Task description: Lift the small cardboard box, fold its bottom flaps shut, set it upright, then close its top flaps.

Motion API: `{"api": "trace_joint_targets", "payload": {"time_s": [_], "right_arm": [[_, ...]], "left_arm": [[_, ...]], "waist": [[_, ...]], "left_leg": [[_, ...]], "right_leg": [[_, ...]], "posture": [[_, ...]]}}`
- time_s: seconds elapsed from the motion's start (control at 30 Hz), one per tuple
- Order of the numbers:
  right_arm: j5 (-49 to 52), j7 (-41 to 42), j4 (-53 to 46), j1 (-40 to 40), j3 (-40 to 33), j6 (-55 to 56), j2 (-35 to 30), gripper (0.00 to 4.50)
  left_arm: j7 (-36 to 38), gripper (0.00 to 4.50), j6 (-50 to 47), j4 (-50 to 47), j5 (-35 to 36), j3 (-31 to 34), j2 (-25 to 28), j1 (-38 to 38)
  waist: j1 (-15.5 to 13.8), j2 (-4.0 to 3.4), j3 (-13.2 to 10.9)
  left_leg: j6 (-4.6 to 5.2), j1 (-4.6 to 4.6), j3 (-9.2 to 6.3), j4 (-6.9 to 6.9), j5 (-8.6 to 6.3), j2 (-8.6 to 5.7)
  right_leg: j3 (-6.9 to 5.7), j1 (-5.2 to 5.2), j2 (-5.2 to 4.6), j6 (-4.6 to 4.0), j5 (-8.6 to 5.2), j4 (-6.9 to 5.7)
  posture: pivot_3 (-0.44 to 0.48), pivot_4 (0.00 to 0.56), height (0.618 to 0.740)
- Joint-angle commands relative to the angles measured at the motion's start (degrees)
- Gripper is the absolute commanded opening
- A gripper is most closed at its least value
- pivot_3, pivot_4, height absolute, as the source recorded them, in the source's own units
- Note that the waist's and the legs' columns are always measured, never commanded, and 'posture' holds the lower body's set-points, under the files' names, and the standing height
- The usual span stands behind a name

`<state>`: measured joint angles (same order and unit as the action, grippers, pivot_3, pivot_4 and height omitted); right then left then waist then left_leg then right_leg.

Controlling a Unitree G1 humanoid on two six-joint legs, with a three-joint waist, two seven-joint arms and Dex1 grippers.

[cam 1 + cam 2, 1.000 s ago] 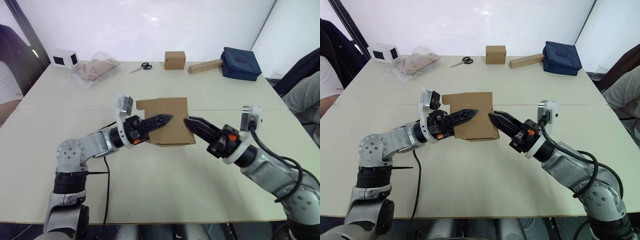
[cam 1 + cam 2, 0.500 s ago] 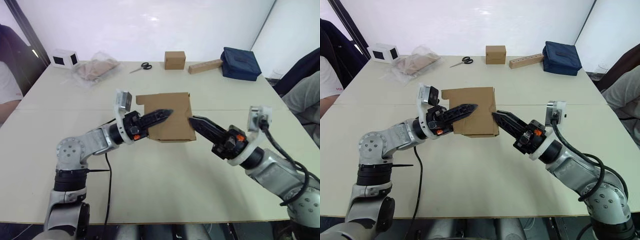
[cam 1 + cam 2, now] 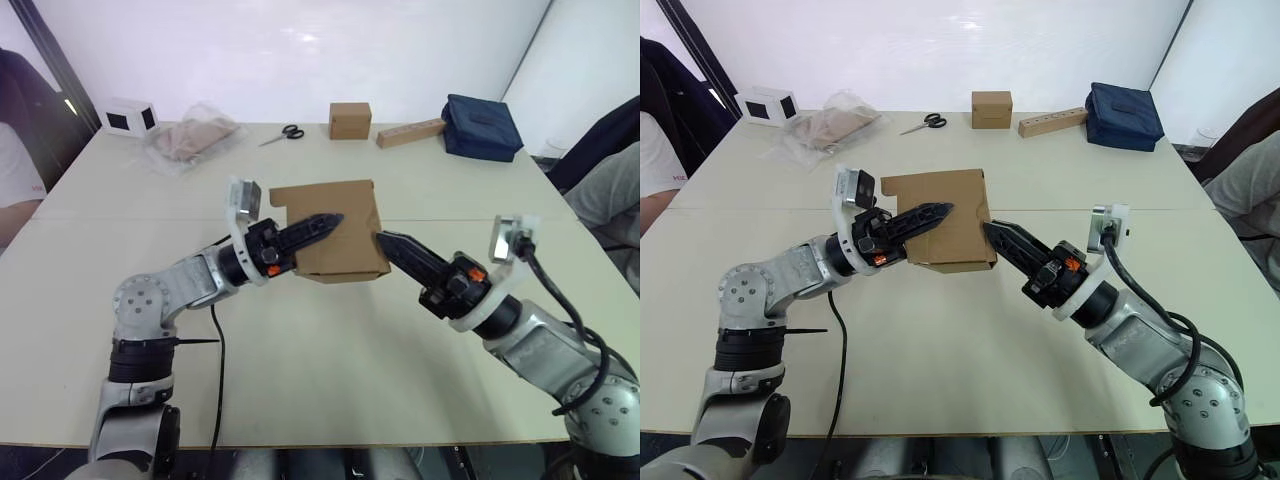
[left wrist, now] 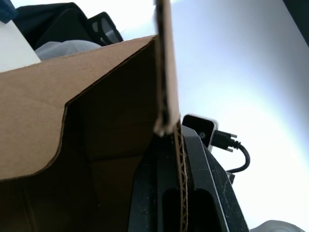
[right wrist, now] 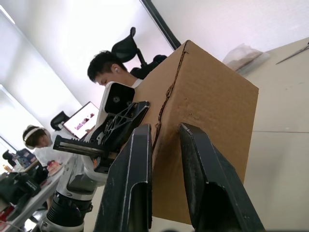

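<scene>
The small cardboard box hangs above the table's middle, plain brown, its flaps not clearly visible from above. My left gripper is shut on the box's near wall; in the left wrist view the corrugated wall stands pinched between the black fingers, with the hollow inside beside it. My right gripper points at the box's lower right edge, its tips touching it. In the right wrist view the right gripper is open by a narrow gap, with the box's corner just beyond.
At the table's back stand a neat brown cube, a long tan block, a blue bag, scissors, a plastic bag and a white box. People sit at both table ends.
The left gripper has raised the box a little, away from the table. The right gripper stayed at the box's edge.
</scene>
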<state>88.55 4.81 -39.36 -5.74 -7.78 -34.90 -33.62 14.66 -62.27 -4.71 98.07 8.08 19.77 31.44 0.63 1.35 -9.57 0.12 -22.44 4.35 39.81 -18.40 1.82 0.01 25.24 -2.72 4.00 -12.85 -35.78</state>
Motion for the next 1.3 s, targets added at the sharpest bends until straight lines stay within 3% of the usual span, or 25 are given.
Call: {"api": "trace_joint_targets", "payload": {"time_s": [0.03,0.4,0.9,1.3], "right_arm": [[1.2,0.6,-3.6,-0.8,1.9,-0.4,0.4,0.88],[-6.8,4.0,-3.2,-3.6,5.7,-3.1,-1.8,0.88],[-9.3,0.7,-2.7,-8.1,9.1,-3.5,4.8,0.88],[-1.4,0.6,-1.3,-4.2,-1.2,-2.1,1.1,0.88]], "left_arm": [[-0.2,0.0,1.4,-0.8,0.7,0.5,-0.5,1.1],[-1.7,0.0,2.5,-1.3,1.2,0.1,-2.4,1.3],[-5.1,0.0,4.2,-3.6,2.6,-1.0,-5.6,0.3],[-2.1,0.0,4.5,-0.6,-0.8,1.0,-2.4,1.9]], "waist": [[0.0,0.0,0.0],[-0.1,0.0,0.0],[0.0,0.0,0.0],[0.0,0.0,0.0]], "left_leg": [[0.0,0.0,0.0,0.0,0.0,0.0],[0.0,0.0,0.0,0.0,0.0,0.0],[0.0,0.0,0.0,-0.01,0.0,0.0],[0.0,0.0,0.0,-0.01,0.0,-0.01]], "right_leg": [[0.0,0.0,0.0,0.0,0.0,0.0],[0.0,0.0,0.01,0.0,0.0,0.0],[0.0,-0.01,0.01,0.0,0.0,0.01],[-0.01,-0.01,0.03,0.0,0.0,0.01]], "posture": [[0.0,0.15,0.74],[0.0,0.15,0.74],[0.0,0.15,0.74],[0.0,0.15,0.74]]}}
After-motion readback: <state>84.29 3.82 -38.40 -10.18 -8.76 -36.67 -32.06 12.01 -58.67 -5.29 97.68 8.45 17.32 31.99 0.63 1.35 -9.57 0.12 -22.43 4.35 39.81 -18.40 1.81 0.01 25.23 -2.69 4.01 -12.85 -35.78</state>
